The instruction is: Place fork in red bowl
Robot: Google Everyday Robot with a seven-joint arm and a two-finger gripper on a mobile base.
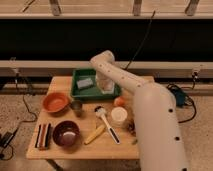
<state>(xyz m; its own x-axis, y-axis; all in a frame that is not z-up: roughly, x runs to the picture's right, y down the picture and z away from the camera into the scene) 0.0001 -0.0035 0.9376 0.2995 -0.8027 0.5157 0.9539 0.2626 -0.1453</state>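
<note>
Wooden table [80,149] before a dark wall carries a green tray [76,93] at its back edge. Reaching down into that tray, the gripper [105,86] has its fingers pressed together. Whether they pinch anything is unclear, and the fork cannot be made out. Left of the tray sits the red bowl [55,102], well apart from the gripper.

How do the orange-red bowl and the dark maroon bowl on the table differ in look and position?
Colour: the red bowl is bright orange-red, the maroon bowl dark brown-red. Depth: the red bowl looks shallower, the maroon bowl deeper. Place: the red bowl sits beside the metal cup, the maroon bowl nearer the camera. Both are round and upright. The gripper, shut, is at the green tray, away from both.
</note>
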